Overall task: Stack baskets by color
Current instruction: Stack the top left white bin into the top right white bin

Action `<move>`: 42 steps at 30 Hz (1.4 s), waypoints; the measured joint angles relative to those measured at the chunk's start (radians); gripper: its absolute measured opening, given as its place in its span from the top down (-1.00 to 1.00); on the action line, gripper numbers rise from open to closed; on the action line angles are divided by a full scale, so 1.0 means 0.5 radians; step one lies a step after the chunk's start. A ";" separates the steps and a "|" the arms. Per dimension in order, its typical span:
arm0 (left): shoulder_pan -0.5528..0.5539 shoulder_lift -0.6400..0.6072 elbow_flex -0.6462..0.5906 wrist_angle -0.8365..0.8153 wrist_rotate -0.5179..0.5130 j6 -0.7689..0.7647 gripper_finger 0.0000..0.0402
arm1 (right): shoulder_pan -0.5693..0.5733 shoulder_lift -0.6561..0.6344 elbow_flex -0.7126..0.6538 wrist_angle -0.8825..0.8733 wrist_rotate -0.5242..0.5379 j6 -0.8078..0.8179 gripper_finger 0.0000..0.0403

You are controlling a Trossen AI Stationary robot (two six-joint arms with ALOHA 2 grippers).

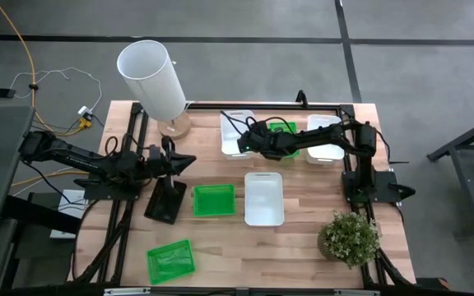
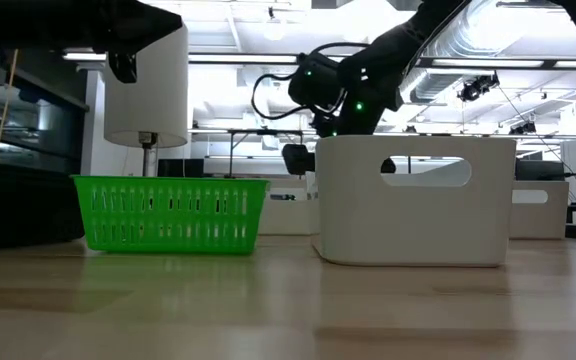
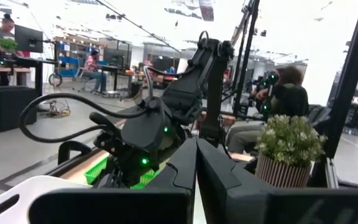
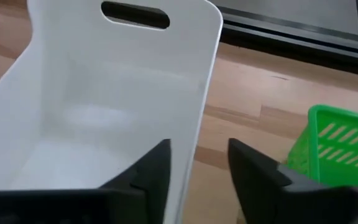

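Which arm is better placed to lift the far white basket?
Right: its gripper straddles the white basket wall, fingers either side. The left gripper sits shut, away by the black basket.

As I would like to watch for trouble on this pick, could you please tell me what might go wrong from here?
1. The right gripper's open fingers straddle just one thin wall of the white basket; held by that edge alone, it may tilt or slip when lifted.
2. The green basket sits close beside it, under the right arm, so it could get nudged.
The left gripper waits shut near the black basket.
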 joint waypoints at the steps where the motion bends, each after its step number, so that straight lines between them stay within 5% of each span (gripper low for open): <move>1: 0.000 0.000 0.000 0.006 -0.003 -0.014 1.00 | -0.003 0.000 0.000 -0.003 -0.007 0.000 0.40; 8: 0.000 0.001 0.000 0.008 -0.005 -0.026 1.00 | 0.005 0.000 0.000 0.001 -0.027 -0.053 0.96; 24: 0.000 0.001 0.000 0.004 -0.005 -0.025 1.00 | 0.073 -0.171 -0.003 -0.018 0.130 -0.324 1.00; 31: 0.000 0.001 0.000 -0.010 -0.005 -0.025 1.00 | 0.215 -0.520 -0.093 -0.091 0.241 -0.510 1.00; 42: 0.002 0.000 0.001 -0.022 -0.008 -0.025 1.00 | 0.415 -1.614 -1.045 0.396 0.339 -0.442 1.00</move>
